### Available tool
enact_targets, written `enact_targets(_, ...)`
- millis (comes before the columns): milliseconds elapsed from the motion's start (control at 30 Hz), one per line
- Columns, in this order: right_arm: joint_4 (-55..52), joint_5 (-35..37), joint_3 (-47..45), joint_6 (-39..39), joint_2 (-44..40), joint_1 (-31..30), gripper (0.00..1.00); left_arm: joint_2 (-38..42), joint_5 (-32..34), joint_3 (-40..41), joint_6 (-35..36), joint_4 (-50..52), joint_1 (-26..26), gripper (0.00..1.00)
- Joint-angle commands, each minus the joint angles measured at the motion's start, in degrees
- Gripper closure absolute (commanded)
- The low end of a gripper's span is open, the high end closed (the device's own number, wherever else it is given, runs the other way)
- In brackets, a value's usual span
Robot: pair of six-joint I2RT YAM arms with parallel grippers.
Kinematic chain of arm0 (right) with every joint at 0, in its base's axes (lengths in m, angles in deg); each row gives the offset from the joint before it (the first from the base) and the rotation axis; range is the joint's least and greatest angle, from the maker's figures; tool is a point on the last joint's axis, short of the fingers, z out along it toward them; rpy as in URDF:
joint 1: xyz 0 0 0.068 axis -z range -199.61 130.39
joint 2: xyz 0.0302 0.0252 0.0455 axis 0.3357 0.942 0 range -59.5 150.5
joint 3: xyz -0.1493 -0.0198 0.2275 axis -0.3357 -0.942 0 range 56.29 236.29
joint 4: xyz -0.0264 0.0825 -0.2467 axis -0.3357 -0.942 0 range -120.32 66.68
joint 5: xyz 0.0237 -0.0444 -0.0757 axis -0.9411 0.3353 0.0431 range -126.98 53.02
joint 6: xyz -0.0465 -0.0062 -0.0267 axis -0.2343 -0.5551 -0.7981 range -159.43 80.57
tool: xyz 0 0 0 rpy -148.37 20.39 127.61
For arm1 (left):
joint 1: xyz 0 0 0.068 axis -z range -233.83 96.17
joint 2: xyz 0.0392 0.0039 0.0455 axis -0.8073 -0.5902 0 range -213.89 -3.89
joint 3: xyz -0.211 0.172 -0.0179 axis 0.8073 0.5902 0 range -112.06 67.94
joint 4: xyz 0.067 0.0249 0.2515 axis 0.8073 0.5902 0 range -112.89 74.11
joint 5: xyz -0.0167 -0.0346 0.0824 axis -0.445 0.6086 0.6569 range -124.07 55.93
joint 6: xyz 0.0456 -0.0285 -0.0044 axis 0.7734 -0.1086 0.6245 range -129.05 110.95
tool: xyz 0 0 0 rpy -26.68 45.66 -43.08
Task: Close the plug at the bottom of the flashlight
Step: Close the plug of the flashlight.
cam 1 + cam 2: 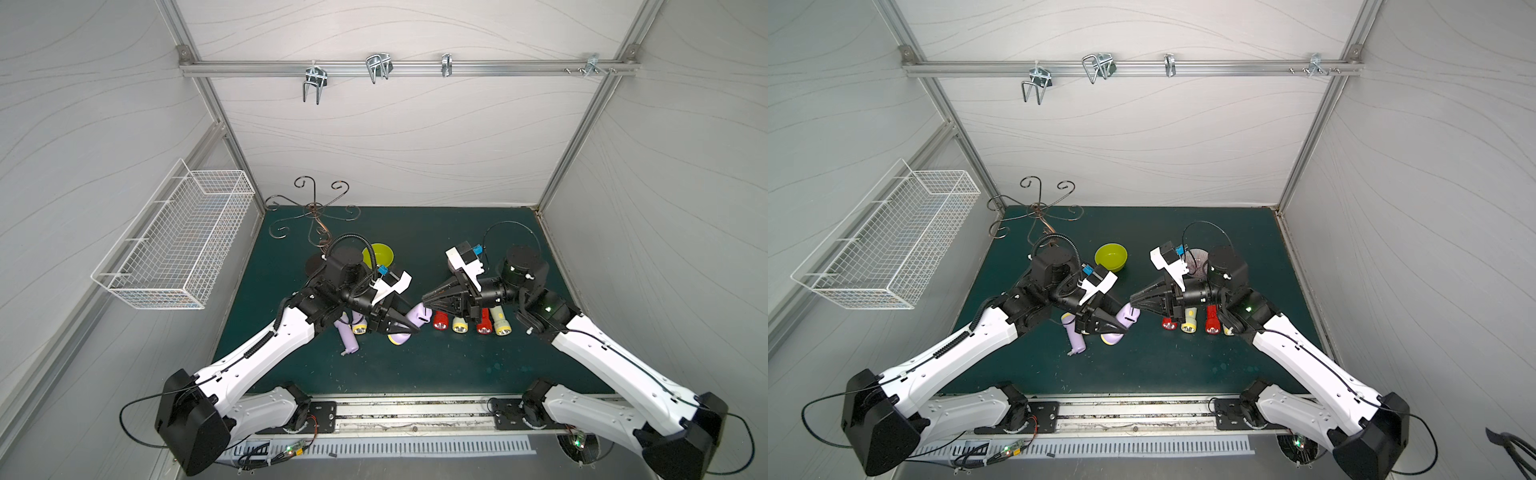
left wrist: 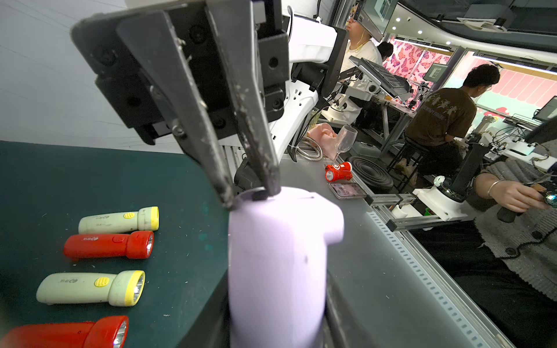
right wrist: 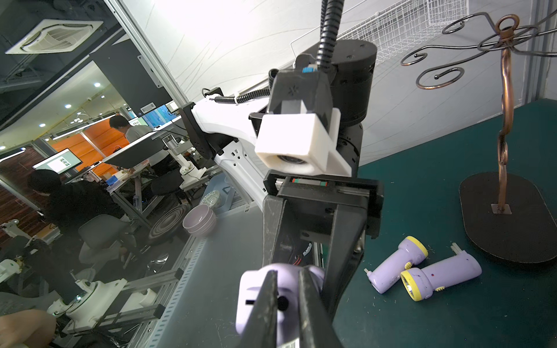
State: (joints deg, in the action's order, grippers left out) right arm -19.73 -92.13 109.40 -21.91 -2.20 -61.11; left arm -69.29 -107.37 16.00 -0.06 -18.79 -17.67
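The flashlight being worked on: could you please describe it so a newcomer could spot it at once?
Find the green mat and look at its middle. The lavender flashlight there is clamped by the left gripper, the right gripper pinching its rear end; the other flashlights lie loose.

**Grippers, two:** left gripper (image 1: 415, 329) and right gripper (image 1: 424, 298), set tip to tip.

**Lavender flashlights, three:** one lavender flashlight (image 1: 419, 312) sits between the two grippers' tips. Two further lavender flashlights (image 3: 394, 265) lie together just beside the left gripper, on its side away from the right gripper.

**Red flashlights (image 2: 108, 244), two, and cream flashlights (image 2: 90, 287), two:** these alternate in one row of four just beside the right gripper, under its wrist.

**Green bowl (image 1: 1111, 255), one:** near the left gripper's wrist.

**Copper hook stand (image 1: 314, 208), one:** farther off on the same side.

**Wire basket (image 1: 174, 241), one:** well apart from the left gripper.

**Rail hooks (image 1: 377, 66), four:** well apart from both grippers.
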Motion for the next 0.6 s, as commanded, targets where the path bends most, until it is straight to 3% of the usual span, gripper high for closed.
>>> enact_targets(0, -1.40, -0.66, -1.07, -0.53, 1.06, -0.18, 0.90, 1.43, -1.47, -3.78, 2.16, -4.11, -0.30, 1.00)
enact_targets(333, 0.62, -0.64, -1.58, 1.23, 2.63, 3.20, 0.95, 1.09, -2.71, -3.68, 2.37, -4.10, -1.27, 1.00)
enact_targets(567, 2.22, -1.84, 3.41, 2.81, 2.15, 6.08, 0.89, 0.57, -2.86, -3.60, 2.61, -4.01, -1.36, 1.00)
